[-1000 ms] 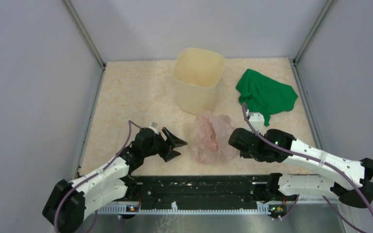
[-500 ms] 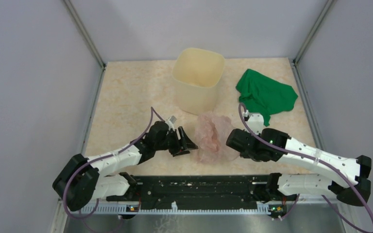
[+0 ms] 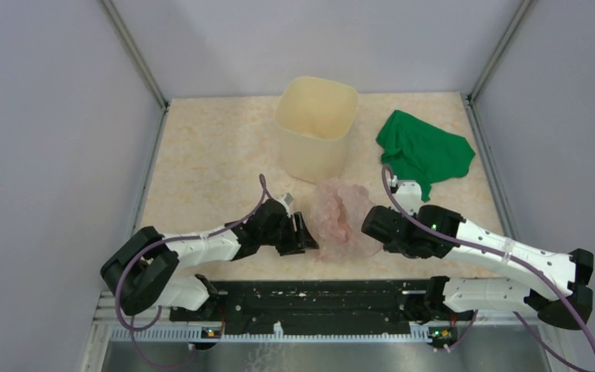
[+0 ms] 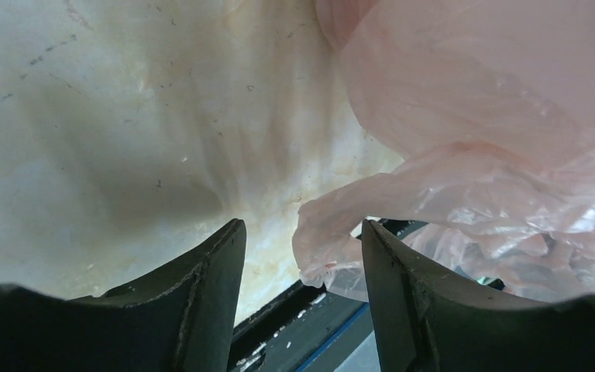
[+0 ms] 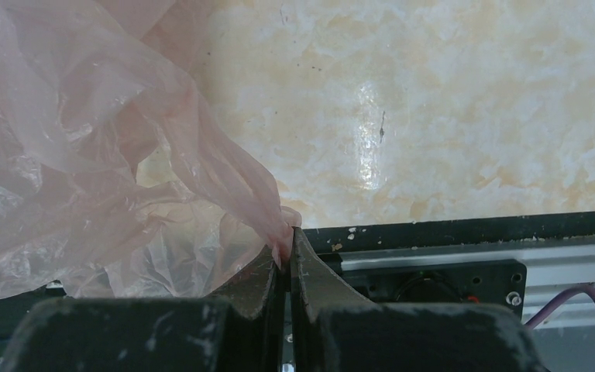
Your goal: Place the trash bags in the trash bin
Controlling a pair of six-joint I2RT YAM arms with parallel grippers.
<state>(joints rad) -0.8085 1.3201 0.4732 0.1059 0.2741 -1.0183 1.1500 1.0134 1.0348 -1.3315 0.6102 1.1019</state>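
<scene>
Bag (image 3: 339, 219): thin pale-pink film, crumpled in a loose heap on the table (image 3: 201, 155). It lies outside the bin (image 3: 315, 128), just in front of the bin's near wall. Contact between the two cannot be confirmed. The heap sits between the two claws, close to the black rail (image 3: 318, 294) along the table's near edge.

Bin: cream plastic, upright, mouth open to the top, standing toward the far middle of the table. Nothing of the bag is over its rim.

Left gripper (image 4: 302, 226): low over the table at the bag's left side, fingers (image 4: 209, 287) spread. One loose fold of the film reaches into the gap and lies against the inner face of the finger on the right of the wrist view. The other finger stands apart from the film, so the fold is not clamped.

Right gripper (image 5: 285, 244): at the bag's right side, jaws pressed together with a pinch of pink film caught between the tips. From that pinch the film fans out to the left of the wrist view.

Green cloth (image 3: 424, 151): bunched on the table to the right of the bin, apart from the bag and from both claws.
</scene>
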